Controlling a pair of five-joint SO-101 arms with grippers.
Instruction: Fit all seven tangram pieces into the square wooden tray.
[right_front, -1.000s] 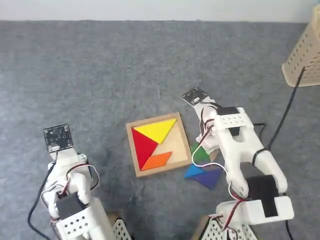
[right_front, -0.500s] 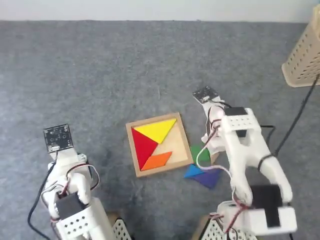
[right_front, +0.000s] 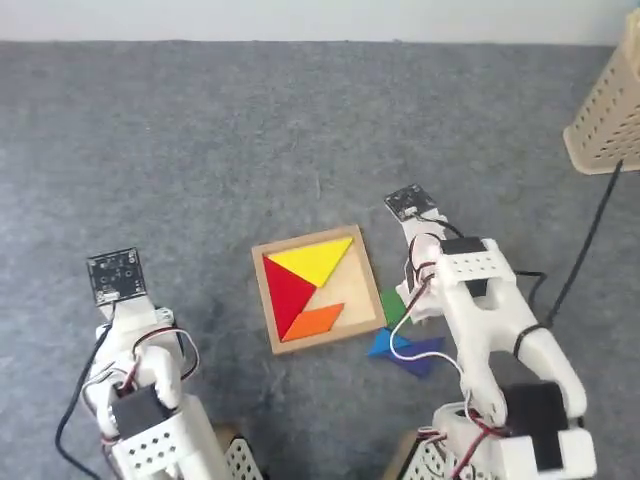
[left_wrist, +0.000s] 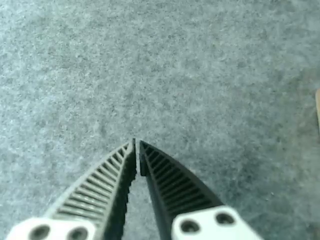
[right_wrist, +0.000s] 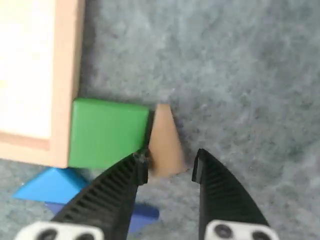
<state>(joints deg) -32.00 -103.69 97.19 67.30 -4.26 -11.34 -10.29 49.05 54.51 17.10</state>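
A grey, felt-like mat covers the table, and a perforated beige basket (right_front: 608, 110) is cut off at the right edge. On the mat we see the square wooden tray (right_front: 345, 288) holding a yellow triangle (right_front: 312, 260), a red triangle (right_front: 285, 290) and an orange piece (right_front: 318, 320), with bare wood beside them. From above, the right arm covers much of the green square (right_front: 392, 303). A blue triangle (right_front: 385, 343) and a purple piece (right_front: 422, 357) lie close by, the purple one crossed by a cable. The right wrist view shows us the green square whole, against the tray's rim, with a tan wooden triangle (right_wrist: 165, 140) touching its side. The right gripper (right_wrist: 170, 162) is spread, its fingers either side of that triangle's wide end; we cannot tell whether they touch it. The left gripper (left_wrist: 136, 146) is clenched, fingers pressed together over bare mat, well apart from the tray.
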